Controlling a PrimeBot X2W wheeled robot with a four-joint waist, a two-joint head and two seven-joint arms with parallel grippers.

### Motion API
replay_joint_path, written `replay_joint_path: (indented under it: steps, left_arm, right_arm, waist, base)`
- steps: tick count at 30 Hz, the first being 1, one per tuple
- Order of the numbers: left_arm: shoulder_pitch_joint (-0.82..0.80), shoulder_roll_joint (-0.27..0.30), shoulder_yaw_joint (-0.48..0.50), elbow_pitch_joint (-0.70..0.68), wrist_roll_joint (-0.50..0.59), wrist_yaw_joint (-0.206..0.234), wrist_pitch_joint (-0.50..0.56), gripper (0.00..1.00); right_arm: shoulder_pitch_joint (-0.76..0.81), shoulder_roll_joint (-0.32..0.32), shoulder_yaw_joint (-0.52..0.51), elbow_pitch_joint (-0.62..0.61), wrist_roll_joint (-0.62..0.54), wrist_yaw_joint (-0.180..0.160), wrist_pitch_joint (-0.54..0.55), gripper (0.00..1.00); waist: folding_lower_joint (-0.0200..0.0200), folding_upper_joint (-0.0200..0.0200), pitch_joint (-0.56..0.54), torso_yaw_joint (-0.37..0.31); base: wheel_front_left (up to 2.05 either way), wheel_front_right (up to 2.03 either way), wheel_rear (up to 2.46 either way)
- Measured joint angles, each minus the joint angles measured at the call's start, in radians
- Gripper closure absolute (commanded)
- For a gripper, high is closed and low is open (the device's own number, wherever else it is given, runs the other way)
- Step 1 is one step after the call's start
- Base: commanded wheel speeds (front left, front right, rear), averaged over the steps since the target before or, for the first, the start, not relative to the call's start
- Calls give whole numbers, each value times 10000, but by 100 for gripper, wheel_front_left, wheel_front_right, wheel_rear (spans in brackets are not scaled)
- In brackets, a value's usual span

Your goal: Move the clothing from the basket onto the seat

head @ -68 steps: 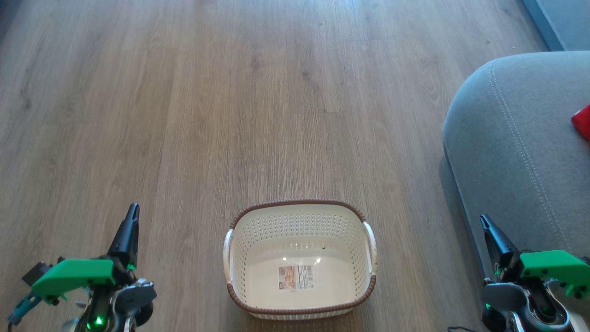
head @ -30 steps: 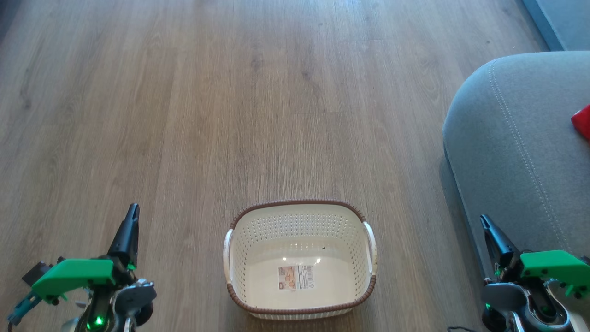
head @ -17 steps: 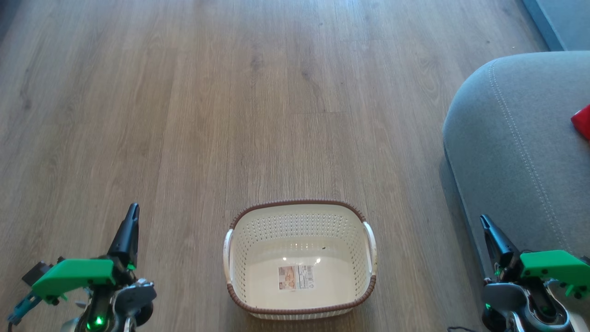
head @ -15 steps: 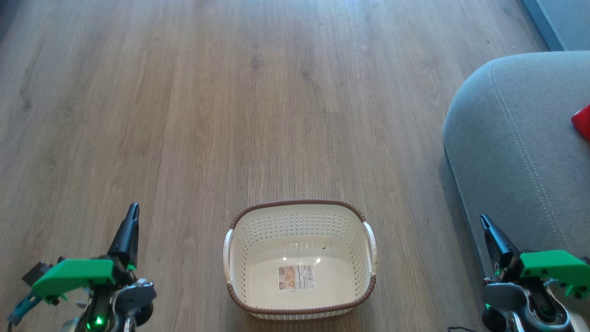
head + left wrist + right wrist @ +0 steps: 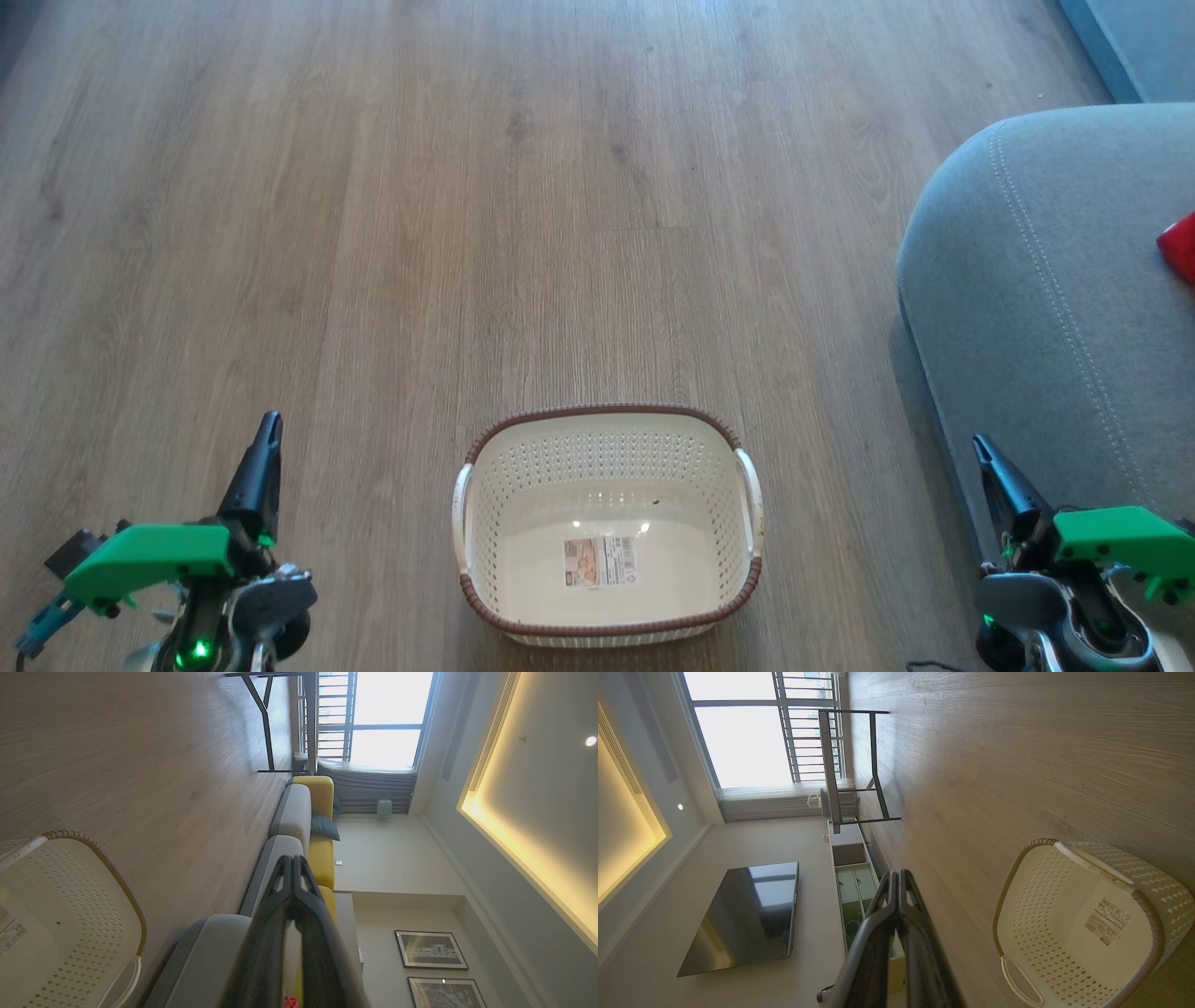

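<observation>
The cream perforated basket with a brown rim sits on the floor at the bottom middle of the head view, holding nothing but its label sticker. The grey seat curves in from the right, and a corner of red clothing lies on it at the frame's edge. My left gripper rests low at the left, shut, with its fingertips touching in the left wrist view. My right gripper rests low at the right beside the seat's front, shut and holding nothing.
Bare wooden floor stretches ahead and to the left. In the wrist views a metal-legged table stands by the window, a low cabinet runs along the wall under a dark television, and the grey and yellow sofa extends away.
</observation>
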Motion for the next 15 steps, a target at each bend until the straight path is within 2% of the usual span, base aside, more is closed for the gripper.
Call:
replay_joint_path:
  steps: [15]
  left_arm:
    - [0,0,0,0,0,0,0,100]
  right_arm:
    - [0,4,0,0,0,0,0,100]
  waist:
    - [0,0,0,0]
  base:
    - [0,0,0]
